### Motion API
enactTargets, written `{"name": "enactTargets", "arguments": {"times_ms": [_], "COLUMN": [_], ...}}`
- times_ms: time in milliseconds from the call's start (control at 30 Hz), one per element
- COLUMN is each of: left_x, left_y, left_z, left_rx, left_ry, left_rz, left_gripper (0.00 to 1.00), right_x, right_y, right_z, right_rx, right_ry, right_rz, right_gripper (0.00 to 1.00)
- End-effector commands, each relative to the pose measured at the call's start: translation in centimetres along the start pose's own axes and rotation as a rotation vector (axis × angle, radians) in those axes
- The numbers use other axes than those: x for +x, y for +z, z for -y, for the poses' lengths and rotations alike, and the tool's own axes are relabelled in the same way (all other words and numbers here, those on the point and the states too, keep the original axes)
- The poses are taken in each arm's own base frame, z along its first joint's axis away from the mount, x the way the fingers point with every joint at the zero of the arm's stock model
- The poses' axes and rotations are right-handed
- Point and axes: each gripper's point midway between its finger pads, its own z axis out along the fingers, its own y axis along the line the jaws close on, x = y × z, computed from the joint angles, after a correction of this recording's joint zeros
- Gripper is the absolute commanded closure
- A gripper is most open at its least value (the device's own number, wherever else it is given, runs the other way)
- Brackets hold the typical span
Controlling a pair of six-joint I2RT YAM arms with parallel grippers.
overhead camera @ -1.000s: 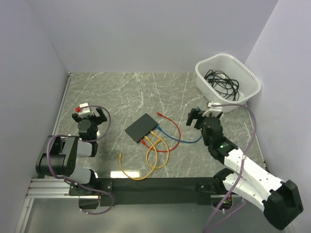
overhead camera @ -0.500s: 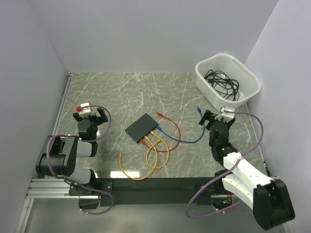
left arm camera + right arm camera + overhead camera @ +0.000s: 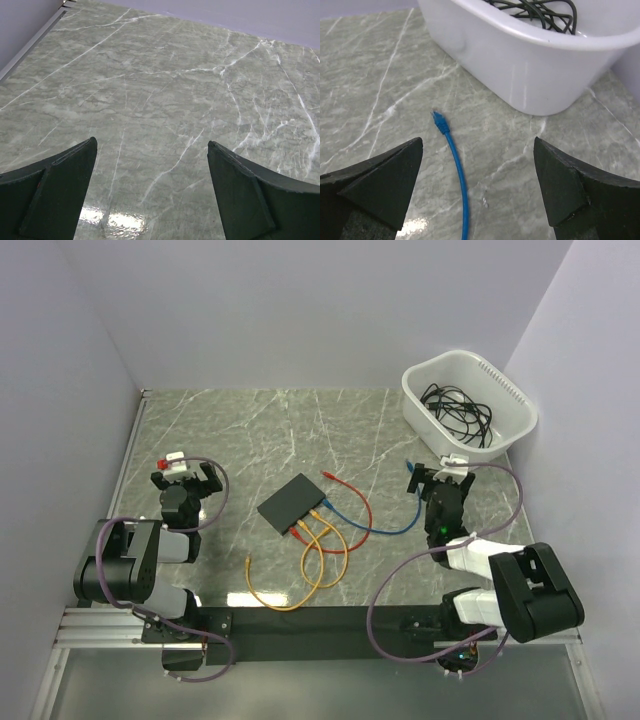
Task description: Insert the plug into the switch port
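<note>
Near the right edge of the tabletop, just in front of the tub, the plug lies loose: it is the free end of the blue cable. The right gripper hovers short of it and to its right with its fingers wide apart, touching nothing. The switch sits well apart from it, at the middle of the tabletop, its port side facing the near edge, where other cables already run in.

The plug looks small, light and hard, with a clip that could snap under a careless squeeze. The cable behind it is soft and springy, so a grip far back would let the tip droop and swing. My judgement is to pinch the plug body itself, across its flat sides. The switch is probably light too (it may slide when pushed, so bracing it could help).

The left gripper waits near the left edge, fingers spread over bare marble.

By count: one switch, one tub, one blue cable, one red cable, and what I take for two yellow cables, though their loops overlap. The dark cables in the tub are too tangled to count.
</note>
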Motion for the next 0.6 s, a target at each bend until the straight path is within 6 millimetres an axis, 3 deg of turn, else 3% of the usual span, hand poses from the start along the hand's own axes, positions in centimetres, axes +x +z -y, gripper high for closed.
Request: {"name": "enactTargets", "arguments": {"times_ms": [0, 100, 133, 167, 233, 267, 567], "left_x": [-1.9, -2.0, -1.9, -1.9, -1.9, -1.9, -2.0], "left_y": [0.6, 0.7, 0.6, 0.6, 0.6, 0.6, 0.6], "left_z": [0.4, 0.5, 0.4, 0.4, 0.4, 0.4, 0.5], "left_rx": [0.018, 0.019, 0.019, 0.017, 0.017, 0.017, 0.019], "left_ry": [-0.001, 0.000, 0.002, 0.001, 0.002, 0.002, 0.000], "left_rz": [0.058, 0.061, 0.059, 0.058, 0.059, 0.058, 0.061], "left_gripper": [0.02, 0.03, 0.02, 0.03, 0.01, 0.01, 0.01], "right_x": [-3.6, -3.5, -2.4, -3.1, -1.7, -2.5, -2.9], "right_y": [1.2, 1.1, 0.8, 0.9, 1.2, 1.3, 1.1], "right_z": [0.1, -0.6, 0.2, 0.1, 0.1, 0.2, 0.2], "right_rx": [-0.018, -0.111, -0.119, -0.127, -0.136, -0.134, -0.136], "right_ry": [0.024, 0.078, 0.089, 0.083, 0.074, 0.076, 0.088], "right_rz": [0.117, 0.123, 0.107, 0.168, 0.092, 0.122, 0.135], "right_gripper": [0.03, 0.02, 0.02, 0.02, 0.02, 0.02, 0.01]}}
